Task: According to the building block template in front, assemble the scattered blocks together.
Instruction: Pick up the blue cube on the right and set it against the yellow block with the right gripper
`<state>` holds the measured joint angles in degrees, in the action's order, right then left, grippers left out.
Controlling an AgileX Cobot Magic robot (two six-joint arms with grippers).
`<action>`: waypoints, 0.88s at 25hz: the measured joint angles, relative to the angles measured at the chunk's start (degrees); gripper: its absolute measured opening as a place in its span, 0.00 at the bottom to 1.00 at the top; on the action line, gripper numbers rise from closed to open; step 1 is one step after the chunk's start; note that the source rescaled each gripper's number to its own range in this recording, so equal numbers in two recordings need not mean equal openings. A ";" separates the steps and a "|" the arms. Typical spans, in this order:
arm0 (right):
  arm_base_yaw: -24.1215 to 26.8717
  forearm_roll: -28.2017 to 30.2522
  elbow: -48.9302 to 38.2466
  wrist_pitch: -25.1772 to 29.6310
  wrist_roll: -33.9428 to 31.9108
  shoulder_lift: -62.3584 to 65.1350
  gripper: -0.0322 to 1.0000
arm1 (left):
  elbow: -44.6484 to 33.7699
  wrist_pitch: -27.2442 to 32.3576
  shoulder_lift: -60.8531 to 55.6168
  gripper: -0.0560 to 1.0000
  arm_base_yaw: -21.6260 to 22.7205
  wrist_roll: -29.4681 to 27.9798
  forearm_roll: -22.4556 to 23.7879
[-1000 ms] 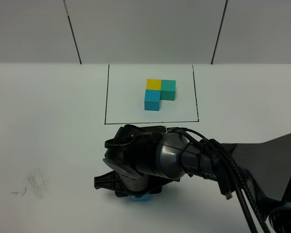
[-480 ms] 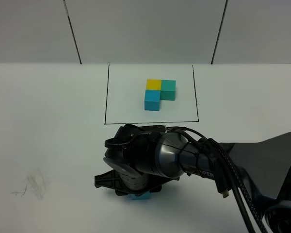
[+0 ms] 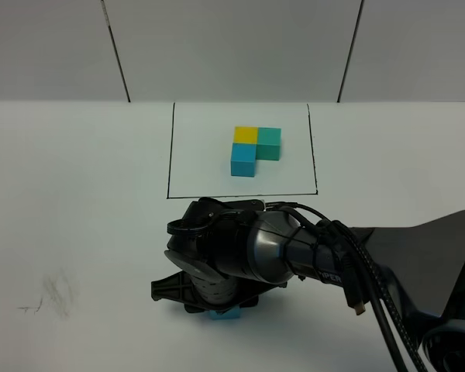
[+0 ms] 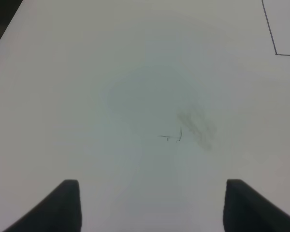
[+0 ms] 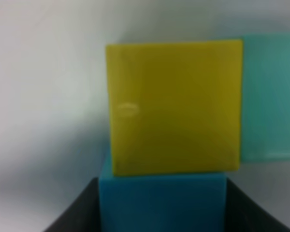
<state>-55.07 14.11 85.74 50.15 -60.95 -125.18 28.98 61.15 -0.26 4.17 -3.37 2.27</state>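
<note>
the building block template [image 3: 256,151] is seen at 12 o'clock on the table [image 3: 77,232], its yellow, teal-green and sky-blue cubes set in an l inside a thin black frame [image 3: 170,155]. the scattered blocks are found at 6 o'clock, mostly hidden in the high view under the right gripper [image 3: 223,310], where only a corner of the sky-blue cube [image 3: 225,315] shows. in the right wrist view the sky-blue cube [image 5: 162,203] is just in front of the closed jaws and is pressed against the yellow cube [image 5: 174,106], with the teal-green cube [image 5: 270,96] touching the yellow one's far side; the closed gripper is judged to serve for pushing the last piece home so the same l is formed. the left gripper [image 4: 152,205] is seen only in its own wrist view, hanging partly open and empty over bare table near a grey smudge [image 4: 195,128], kept out of the way. open room is left all round the cluster; the frame's near line lies just beyond the arm, and the table's near edge cannot be seen
</note>
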 joint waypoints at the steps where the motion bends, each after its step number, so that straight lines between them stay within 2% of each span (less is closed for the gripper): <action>1: 0.00 -0.07 0.00 0.20 0.07 0.00 0.05 | 0.00 0.00 0.00 0.41 0.00 0.00 0.00; 6: 0.00 -1.37 0.08 1.46 3.48 0.00 0.05 | 0.00 0.00 0.00 0.41 0.00 0.00 0.00; 7: 0.00 -1.49 0.08 1.58 4.28 0.00 0.08 | 0.00 0.00 0.00 0.41 0.00 0.00 0.00; 9: 0.00 -2.48 -0.18 2.65 5.80 -0.51 0.27 | 0.00 0.00 0.00 0.41 0.00 0.00 0.00; 12: 0.00 -2.58 -0.17 3.01 8.00 -0.56 0.74 | 0.00 0.00 0.00 0.41 0.00 0.00 0.00; 14: 0.00 -2.63 -0.17 3.48 8.93 -0.15 0.90 | 0.00 0.00 0.00 0.41 0.00 0.00 0.00; 17: 0.00 -2.57 -0.17 5.52 9.49 2.07 0.98 | 0.00 0.00 0.00 0.41 0.00 0.00 0.00; 22: 0.00 -0.20 -0.17 13.78 11.00 10.95 1.00 | 0.00 0.00 0.00 0.41 0.00 0.00 0.00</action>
<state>-55.07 13.91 85.57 63.93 -49.95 -114.23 28.98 61.15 -0.26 4.17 -3.37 2.27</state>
